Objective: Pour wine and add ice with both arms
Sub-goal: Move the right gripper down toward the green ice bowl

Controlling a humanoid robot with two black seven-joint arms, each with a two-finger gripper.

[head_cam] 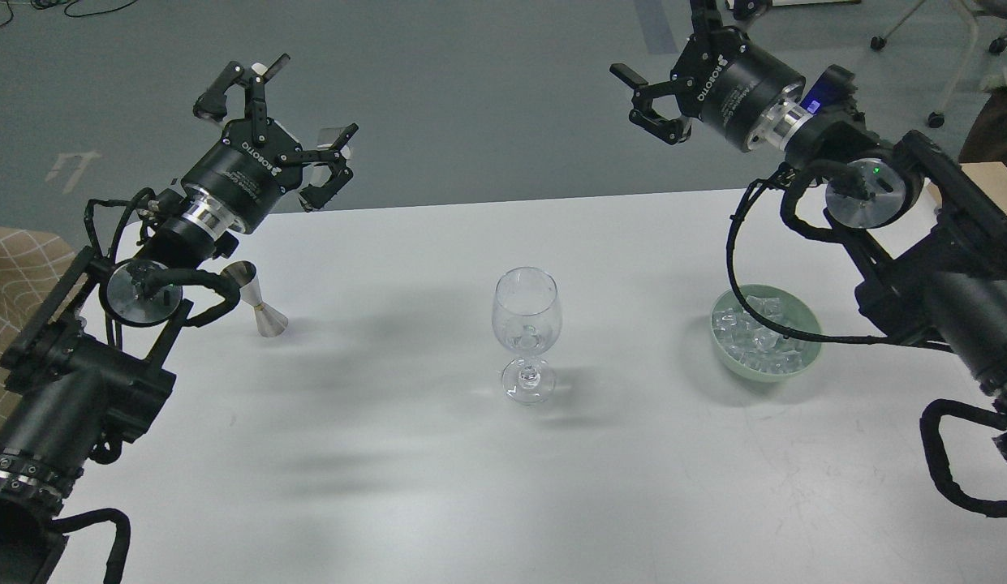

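White table (389,487), grey floor (471,81) beyond, wheeled chair (949,49) far right

Below our left gripper (280,134), the metal jigger stands beside our own wrist and its cable loop; both its cups show. Below and to the right of our right gripper (651,96), a black cable (734,268) crosses the bowl (764,371) and hides part of the ice (761,331), so we cannot count the cubes. The wine glass (527,332) between the two grippers is empty. The tabletop (438,487) is cut off at the bottom edge, and our left arm runs out of the picture there. A chair (953,57) right of the right gripper is cropped.
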